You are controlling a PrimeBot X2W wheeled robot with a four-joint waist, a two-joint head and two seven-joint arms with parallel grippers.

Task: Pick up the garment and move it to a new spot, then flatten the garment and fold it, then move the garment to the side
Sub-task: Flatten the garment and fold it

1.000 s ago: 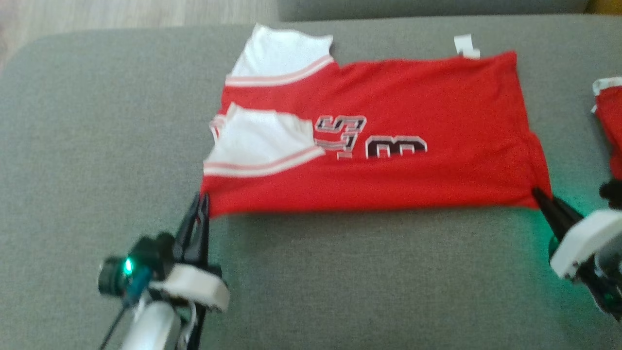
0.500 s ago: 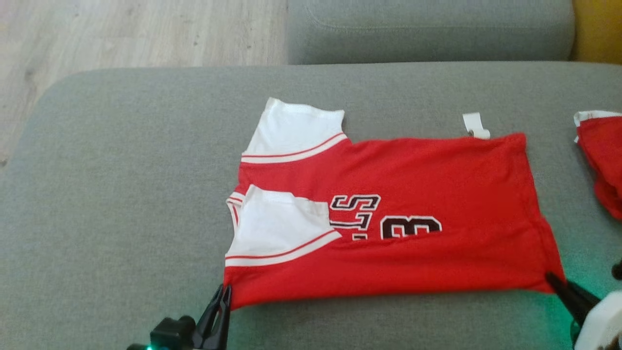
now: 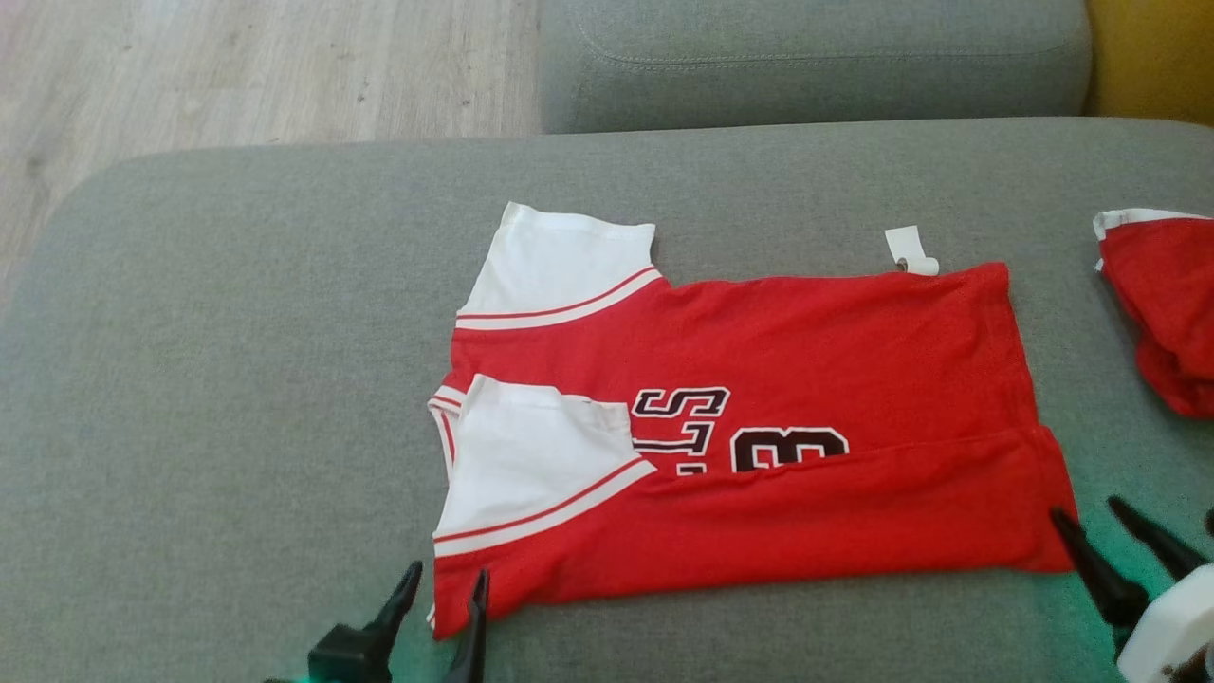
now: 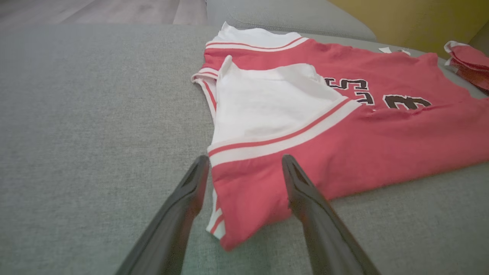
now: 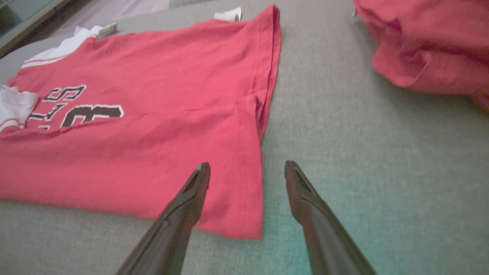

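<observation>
I count two garments. One is the red jersey [image 3: 816, 351], spread flat in the middle of the grey cushion [image 3: 237, 379]. The other is a crumpled red heap [image 3: 1162, 304], well apart from it at the cushion's right edge. The jersey has two white sleeves, a far sleeve [image 3: 564, 256] and a near sleeve [image 3: 531, 455], both at its left end, and one white tag [image 3: 909, 249] poking out at its far edge. Its near long edge is folded over, and the flap covers the bottom of the black lettering.

Both of my grippers sit low at the jersey's near corners, fingers pointing away from me. My left gripper [image 3: 448, 571] has its fingers spread, and in the left wrist view [image 4: 245, 158] the near left corner lies between them. My right gripper [image 3: 1084, 507] is spread too. In the right wrist view [image 5: 247, 164] its left finger is over the hem at the near right corner and its right finger is over bare cushion. Neither gripper pinches any cloth, though I cannot tell whether the fingertips touch the fabric or hang just above it.

Beyond the cushion there is one grey backrest [image 3: 806, 57], with pale wood floor [image 3: 237, 66] to its left. A green glow tints the cushion beside my right gripper. Nothing lies between my fingers and the jersey.
</observation>
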